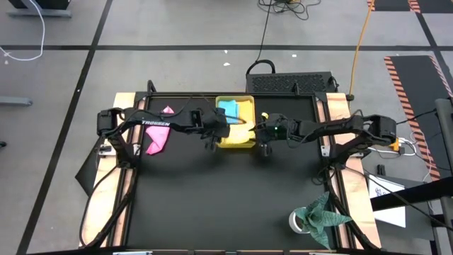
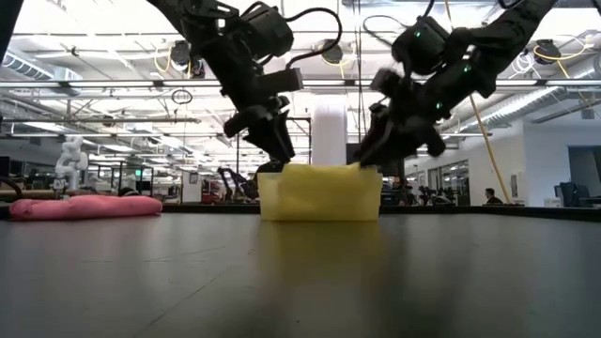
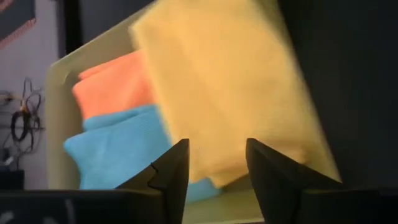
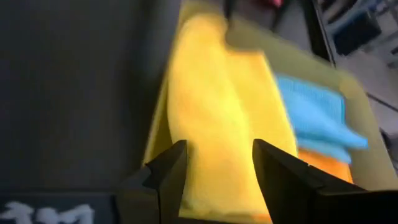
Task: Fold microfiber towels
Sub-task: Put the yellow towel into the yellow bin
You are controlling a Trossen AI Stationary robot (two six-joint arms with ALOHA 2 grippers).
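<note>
A folded yellow towel (image 3: 230, 81) lies in the yellow tray (image 1: 246, 103), partly over a light blue towel (image 3: 118, 149) and an orange towel (image 3: 112, 84). A pink towel (image 1: 157, 138) lies crumpled on the black table, left of the tray. My left gripper (image 1: 211, 138) hangs open just above the tray's left near corner. My right gripper (image 1: 265, 145) hangs open at the tray's right near corner. In both wrist views the yellow towel (image 4: 217, 112) shows beyond the open fingers, with nothing between them.
A green leafy plant sits in a white pot (image 1: 297, 221) at the table's near right corner. The black table top (image 1: 212, 198) stretches bare in front of the tray. Wooden side rails (image 1: 106, 205) border the table.
</note>
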